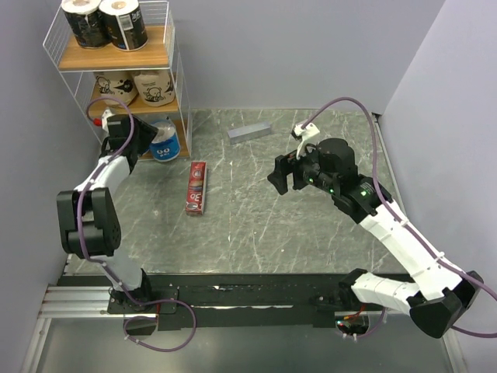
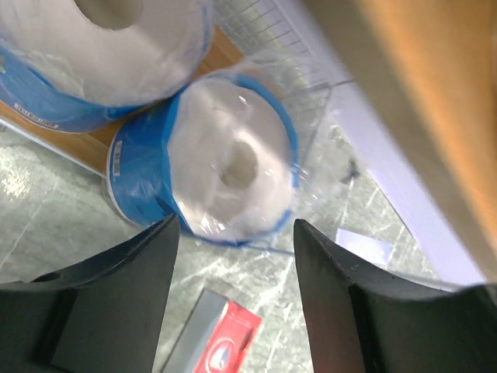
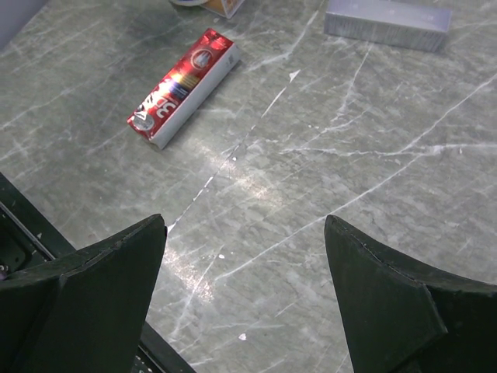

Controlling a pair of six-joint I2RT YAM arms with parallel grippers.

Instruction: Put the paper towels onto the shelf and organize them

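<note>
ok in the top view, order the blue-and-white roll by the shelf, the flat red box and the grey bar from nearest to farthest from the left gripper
1. Blue-and-white wrapped roll: right at the left gripper, low by the shelf.
2. Flat red box: in the middle, to its right.
3. Grey rectangular bar: farther right, toward the back.

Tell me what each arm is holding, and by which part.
Right gripper: nothing, jaws open above the table. Left gripper: nothing, jaws part open just in front of a blue roll.
</note>
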